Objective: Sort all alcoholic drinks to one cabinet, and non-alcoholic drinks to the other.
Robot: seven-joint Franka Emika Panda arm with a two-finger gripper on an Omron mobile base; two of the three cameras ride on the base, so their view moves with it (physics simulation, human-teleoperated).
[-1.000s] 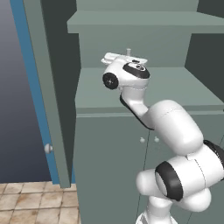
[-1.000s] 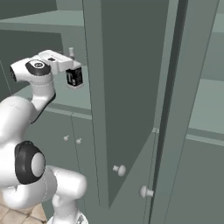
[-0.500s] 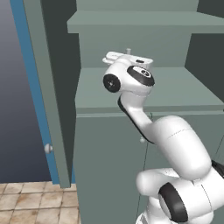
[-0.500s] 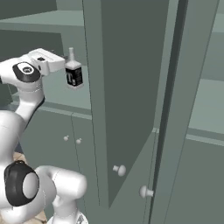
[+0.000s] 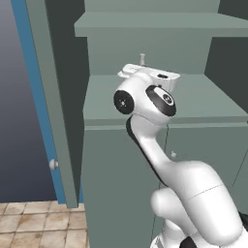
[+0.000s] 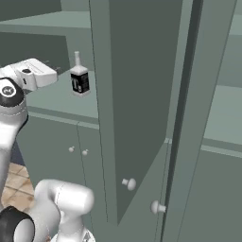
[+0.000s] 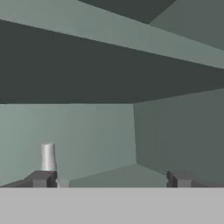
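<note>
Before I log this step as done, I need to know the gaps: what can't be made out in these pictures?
- Black-labelled bottle: in the left base view the robot's hand hides all but its neck; in the hand view the gripper itself hides its body.
- Gripper: jaws stand wide apart in the hand view, but the grey hand housing hides all but the tips.
- The other drinks: whether any stand deeper in the cabinet is hidden by its open door in the right base view.

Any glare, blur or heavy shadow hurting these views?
No glare in any view. Right base view: flat lighting, black-labelled bottle readable though soft. Left base view: cabinet interior shaded, the arm covers most of the bottle. Hand view: coarse and dim, bottle neck pale beside the gripper.
</note>
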